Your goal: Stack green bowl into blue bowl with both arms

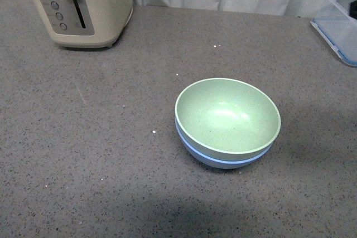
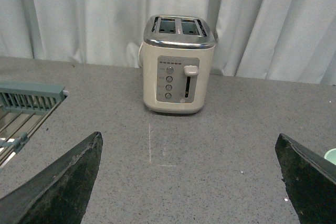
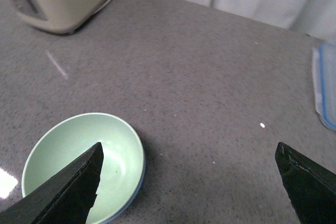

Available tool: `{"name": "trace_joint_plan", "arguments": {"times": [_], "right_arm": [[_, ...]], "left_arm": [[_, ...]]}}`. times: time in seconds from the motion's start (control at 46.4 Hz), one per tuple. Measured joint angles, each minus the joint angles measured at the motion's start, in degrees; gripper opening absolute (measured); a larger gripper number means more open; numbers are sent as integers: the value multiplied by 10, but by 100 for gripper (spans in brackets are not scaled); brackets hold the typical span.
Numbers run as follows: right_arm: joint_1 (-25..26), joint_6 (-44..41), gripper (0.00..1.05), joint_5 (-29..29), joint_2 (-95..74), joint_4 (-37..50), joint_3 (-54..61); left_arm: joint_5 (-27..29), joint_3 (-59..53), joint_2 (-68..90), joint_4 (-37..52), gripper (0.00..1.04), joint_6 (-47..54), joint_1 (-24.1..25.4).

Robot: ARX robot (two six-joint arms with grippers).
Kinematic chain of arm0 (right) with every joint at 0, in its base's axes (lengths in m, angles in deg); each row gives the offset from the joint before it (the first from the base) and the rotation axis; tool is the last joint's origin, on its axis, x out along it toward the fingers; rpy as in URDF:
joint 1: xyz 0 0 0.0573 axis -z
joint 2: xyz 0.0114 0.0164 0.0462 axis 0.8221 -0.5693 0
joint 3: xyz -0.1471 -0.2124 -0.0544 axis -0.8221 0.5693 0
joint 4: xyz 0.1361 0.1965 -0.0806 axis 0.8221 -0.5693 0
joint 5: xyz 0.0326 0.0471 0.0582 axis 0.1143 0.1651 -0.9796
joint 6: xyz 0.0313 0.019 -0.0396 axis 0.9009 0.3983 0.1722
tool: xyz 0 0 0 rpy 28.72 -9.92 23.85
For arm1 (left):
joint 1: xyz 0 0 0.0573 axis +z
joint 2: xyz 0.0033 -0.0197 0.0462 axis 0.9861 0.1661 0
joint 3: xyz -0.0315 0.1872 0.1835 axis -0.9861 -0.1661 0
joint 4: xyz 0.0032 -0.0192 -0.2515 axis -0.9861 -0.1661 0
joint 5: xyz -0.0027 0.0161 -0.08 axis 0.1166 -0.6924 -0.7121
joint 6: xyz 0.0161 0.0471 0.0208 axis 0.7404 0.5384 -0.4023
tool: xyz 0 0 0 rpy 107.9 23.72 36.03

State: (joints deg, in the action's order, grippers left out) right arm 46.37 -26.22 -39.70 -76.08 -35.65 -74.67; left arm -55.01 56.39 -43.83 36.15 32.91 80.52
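The green bowl (image 1: 226, 116) sits nested inside the blue bowl (image 1: 223, 161) on the grey counter, right of centre; only a thin blue rim shows beneath it. Only a bit of my right gripper appears in the front view, at the right edge. My right gripper (image 3: 189, 153) hangs open above the counter with bare surface between its fingers; the green bowl (image 3: 68, 153) lies beside one finger, with a sliver of the blue bowl (image 3: 137, 191) under it. My left gripper (image 2: 189, 142) is open over bare counter, facing the toaster; a sliver of the green bowl (image 2: 331, 155) shows at the frame's edge.
A cream toaster (image 1: 83, 4) stands at the back left of the counter (image 1: 83, 154). A clear container with a blue-edged lid (image 1: 339, 26) sits at the back right. A dish rack (image 2: 23, 106) shows in the left wrist view. White curtains hang behind.
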Motion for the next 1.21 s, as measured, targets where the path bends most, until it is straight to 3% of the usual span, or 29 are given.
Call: {"name": "trace_joint_plan", "arguments": {"times": [0.086, 0.172, 0.237, 0.302, 0.582, 0.689, 1.206], "right_arm": [[-2, 49, 96, 99, 55, 14, 49], [-2, 49, 85, 168, 70, 155, 113], [5, 43, 75, 169, 78, 267, 158], [12, 39, 64, 163, 96, 322, 185], [39, 37, 20, 135, 180, 304, 238], [76, 37, 2, 91, 216, 284, 253], [88, 35, 1, 89, 385, 170, 301]], "left_arm": [[0, 0, 0, 0, 98, 0, 0], [0, 0, 0, 0, 98, 0, 0], [0, 0, 0, 0, 98, 0, 0], [0, 0, 0, 0, 98, 0, 0], [0, 0, 0, 0, 98, 0, 0], [0, 0, 0, 0, 98, 0, 0], [0, 0, 0, 0, 98, 0, 0]]}}
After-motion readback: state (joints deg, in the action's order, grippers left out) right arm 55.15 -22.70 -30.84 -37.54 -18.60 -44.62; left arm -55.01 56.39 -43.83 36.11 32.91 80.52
